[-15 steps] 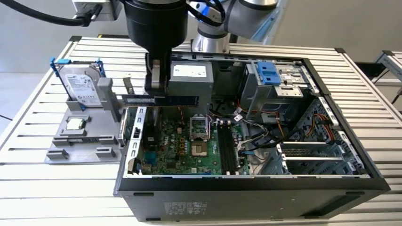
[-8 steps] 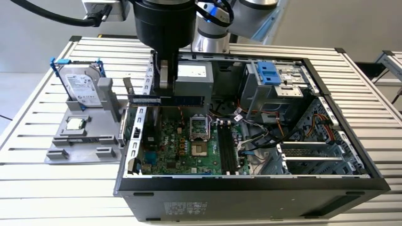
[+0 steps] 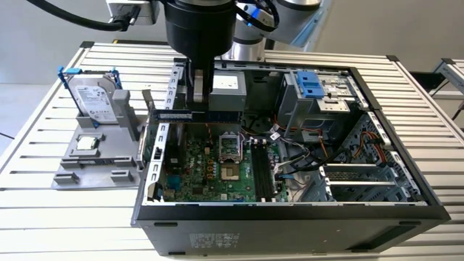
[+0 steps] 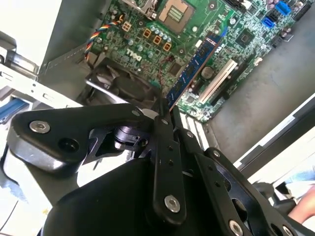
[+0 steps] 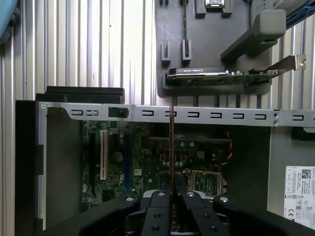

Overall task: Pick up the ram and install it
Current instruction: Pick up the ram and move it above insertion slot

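A black steel computer case [image 3: 290, 231] lies open on a slatted aluminium table [image 3: 65, 217]. Its green motherboard [image 3: 203, 174] is exposed, with free room above. The black two-fingered gripper [image 3: 198, 106] is clamped on the ram [image 3: 170, 115], a thin, flat blue stick held level over the case's silver rim, clear of the board.

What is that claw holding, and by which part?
The ram, pinched by the gripper across its flat faces, about midway along its upper long edge.

A slatted metal table [image 3: 43, 217] carries an open computer case [image 3: 290, 231] beside a grey holder tray [image 3: 108, 166].
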